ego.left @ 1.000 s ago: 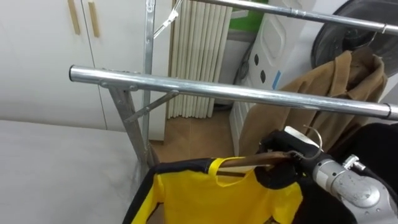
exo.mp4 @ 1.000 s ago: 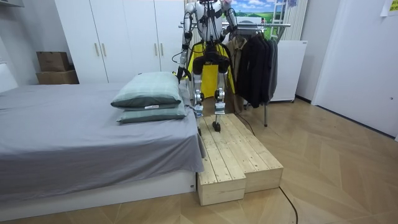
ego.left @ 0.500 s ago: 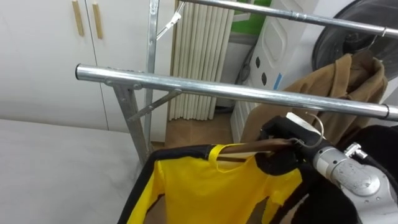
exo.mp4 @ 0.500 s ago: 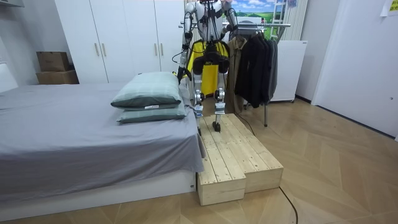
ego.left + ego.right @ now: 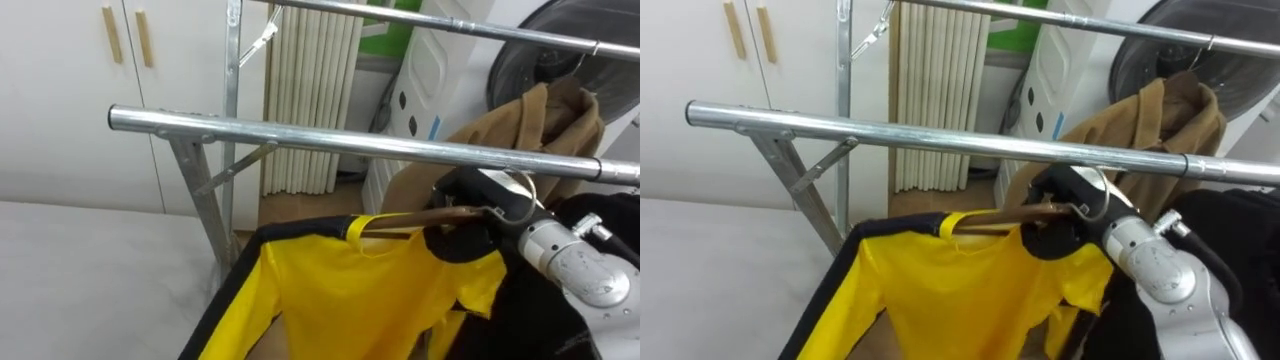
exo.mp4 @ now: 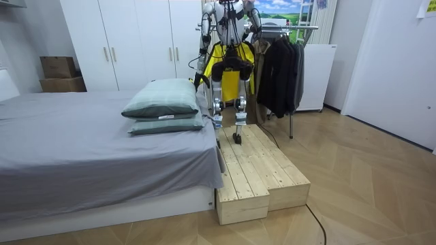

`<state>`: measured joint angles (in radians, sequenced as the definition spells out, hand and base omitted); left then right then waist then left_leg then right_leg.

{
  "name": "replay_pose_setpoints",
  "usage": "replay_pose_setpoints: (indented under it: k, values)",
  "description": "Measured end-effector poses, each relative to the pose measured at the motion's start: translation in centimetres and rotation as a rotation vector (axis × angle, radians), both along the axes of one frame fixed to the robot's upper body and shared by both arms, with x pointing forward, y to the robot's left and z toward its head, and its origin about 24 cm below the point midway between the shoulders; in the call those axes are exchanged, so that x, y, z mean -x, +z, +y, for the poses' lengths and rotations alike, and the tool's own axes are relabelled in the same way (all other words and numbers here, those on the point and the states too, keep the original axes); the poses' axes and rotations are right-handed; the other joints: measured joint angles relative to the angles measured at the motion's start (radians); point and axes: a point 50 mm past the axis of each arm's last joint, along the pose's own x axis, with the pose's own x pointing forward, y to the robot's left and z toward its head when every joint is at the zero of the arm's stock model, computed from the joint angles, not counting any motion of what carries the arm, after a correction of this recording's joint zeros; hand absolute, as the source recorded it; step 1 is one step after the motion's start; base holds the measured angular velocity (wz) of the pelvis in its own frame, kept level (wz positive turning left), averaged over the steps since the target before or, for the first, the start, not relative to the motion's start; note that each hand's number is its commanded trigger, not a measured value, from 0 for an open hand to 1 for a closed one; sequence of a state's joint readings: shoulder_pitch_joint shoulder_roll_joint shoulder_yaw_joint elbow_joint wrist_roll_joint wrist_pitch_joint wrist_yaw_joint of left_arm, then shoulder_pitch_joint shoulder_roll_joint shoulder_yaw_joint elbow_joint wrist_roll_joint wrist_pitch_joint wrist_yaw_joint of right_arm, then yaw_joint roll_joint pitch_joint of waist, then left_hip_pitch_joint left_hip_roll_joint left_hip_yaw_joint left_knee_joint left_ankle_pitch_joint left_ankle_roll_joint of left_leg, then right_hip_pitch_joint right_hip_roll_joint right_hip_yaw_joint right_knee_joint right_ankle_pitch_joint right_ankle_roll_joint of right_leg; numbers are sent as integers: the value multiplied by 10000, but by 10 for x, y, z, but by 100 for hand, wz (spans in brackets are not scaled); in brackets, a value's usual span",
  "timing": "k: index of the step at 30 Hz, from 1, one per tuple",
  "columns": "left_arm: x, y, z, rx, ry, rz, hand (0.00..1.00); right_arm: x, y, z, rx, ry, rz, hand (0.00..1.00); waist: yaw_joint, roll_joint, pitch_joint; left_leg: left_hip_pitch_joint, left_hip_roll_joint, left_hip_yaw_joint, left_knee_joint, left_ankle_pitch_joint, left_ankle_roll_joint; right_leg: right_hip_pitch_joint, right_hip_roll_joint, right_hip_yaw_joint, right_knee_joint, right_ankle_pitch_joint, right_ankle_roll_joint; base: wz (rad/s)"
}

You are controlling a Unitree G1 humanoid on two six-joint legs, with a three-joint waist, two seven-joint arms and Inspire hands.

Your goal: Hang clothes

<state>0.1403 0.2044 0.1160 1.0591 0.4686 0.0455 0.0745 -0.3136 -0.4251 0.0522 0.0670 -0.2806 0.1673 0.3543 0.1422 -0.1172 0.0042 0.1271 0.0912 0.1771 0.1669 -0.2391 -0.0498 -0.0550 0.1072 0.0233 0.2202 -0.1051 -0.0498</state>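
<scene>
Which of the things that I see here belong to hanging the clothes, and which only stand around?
For the job: yellow shirt, wooden hanger in its collar, right hand gripping the hanger, front metal rail.

Just around: tan coat hanging behind, dark clothes, wardrobe, bed, pillows.

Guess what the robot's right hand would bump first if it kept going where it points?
Probably the lower metal rail, just above the right hand, which grips the hanger of the yellow shirt; depth is unclear.
</scene>
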Motion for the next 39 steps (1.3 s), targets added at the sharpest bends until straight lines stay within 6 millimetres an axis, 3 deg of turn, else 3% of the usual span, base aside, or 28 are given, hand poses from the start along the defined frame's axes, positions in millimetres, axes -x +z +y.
replay_pose_setpoints:
  k: [10, 18, 25, 30, 39]
  values:
    - [-7, 0, -1, 275, 88, 271, 0, 0, 1, -2, 700, -212, -79, 100, -23, 49, -23, 2, -3, -7, -3, 0, 0, 11, -3, 1, -16, 4, -6, 0]
    - [-26, 1, -5, 774, 230, 299, 0, -1, 1, -1, 313, -228, 68, 100, -195, 301, -125, -129, -21, -176, 38, 4, -2, -47, -58, -161, 16, 7, -10, 6]
    - [-40, 4, -6, 1232, 465, 227, 0, -2, -2, 0, -419, -7, 567, 100, -254, 371, -113, -163, -5, -168, 38, 38, -47, -103, -35, -136, 24, 16, -28, 0]
    - [-55, 8, -6, 1653, 242, 90, 0, -2, -14, -4, -907, 22, 1366, 100, -248, 390, -101, -155, -5, -156, 16, 43, -54, -102, -28, -110, 12, 16, -28, 0]
    - [-60, 9, -8, 2035, 400, -46, 0, -1, -34, -12, -1340, -251, 2518, 100, -249, 433, -56, -137, -15, -167, -22, 42, -52, -105, -18, -79, -26, 6, -38, 0]
